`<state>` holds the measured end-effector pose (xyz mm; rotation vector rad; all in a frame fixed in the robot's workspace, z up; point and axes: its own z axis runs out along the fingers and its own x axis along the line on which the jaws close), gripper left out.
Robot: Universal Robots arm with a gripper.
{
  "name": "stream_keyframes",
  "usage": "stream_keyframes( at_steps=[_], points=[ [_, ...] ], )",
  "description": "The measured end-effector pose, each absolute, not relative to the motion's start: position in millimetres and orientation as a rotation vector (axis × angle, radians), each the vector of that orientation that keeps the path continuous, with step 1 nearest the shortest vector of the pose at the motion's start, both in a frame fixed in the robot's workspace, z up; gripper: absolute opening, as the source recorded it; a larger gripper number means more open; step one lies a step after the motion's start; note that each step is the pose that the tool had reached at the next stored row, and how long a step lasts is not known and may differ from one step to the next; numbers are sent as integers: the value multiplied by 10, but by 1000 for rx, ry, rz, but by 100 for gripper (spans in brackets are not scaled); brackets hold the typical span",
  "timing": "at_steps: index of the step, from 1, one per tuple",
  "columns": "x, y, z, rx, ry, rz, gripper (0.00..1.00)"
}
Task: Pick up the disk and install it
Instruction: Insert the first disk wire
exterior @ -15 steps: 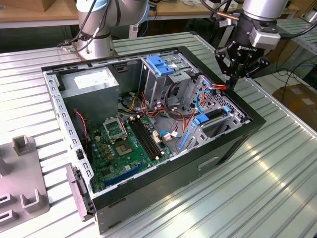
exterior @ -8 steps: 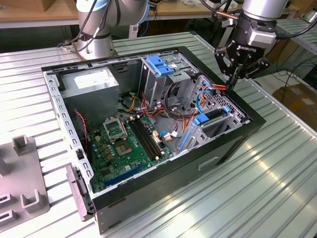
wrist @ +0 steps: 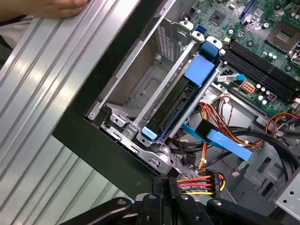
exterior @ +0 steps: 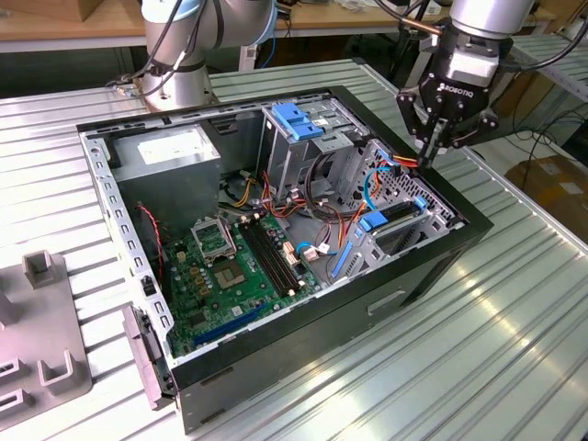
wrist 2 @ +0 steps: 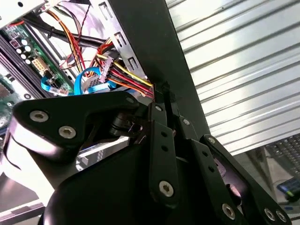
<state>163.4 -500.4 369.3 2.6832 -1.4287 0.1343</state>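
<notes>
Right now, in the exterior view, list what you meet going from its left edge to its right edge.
Grey fixture block → motherboard → blue latch → disk in the drive cage → gripper over the case's wall.

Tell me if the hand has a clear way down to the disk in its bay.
Probably yes: the hand hangs over the case edge beside the disk, whose blue-railed top lies open; only cables crowd nearby.

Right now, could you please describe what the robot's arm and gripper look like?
The arm is built of silver-grey tubes with light blue joint caps, with black cables running along it. The gripper is black, with a white marking on its body, bolted linkage fingers and a silver wrist section above it.
</notes>
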Motion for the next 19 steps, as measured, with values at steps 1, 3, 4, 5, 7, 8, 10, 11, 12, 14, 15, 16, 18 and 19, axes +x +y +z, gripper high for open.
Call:
stream_keyframes(
  at_steps=[1,3,4,5,7,8,10,11,12,14,15,16,18,19],
  points=[
    [1634,-5004,3693,2665,-1460,133,17],
    [1634,-5004,3692,2649,-1488,131,17],
    [1633,-5004,3692,2641,-1501,130,17],
    [1632,-5004,3691,2636,-1510,129,17],
    [1627,-5004,3691,2632,-1516,129,17],
    [1621,-5004,3692,2632,-1516,129,17],
    [1602,-5003,3692,2633,-1515,129,17],
    [1580,-5004,3693,2633,-1514,129,17],
    [1554,-5004,3692,2633,-1513,129,17],
    [1431,-5005,3692,2634,-1513,129,17],
    [1405,-5004,3692,2634,-1513,129,17],
    [1382,-5004,3692,2634,-1512,129,17],
    [1342,-5005,3692,2632,-1516,129,17],
    [1341,-5005,3692,2625,-1527,129,17]
  ],
)
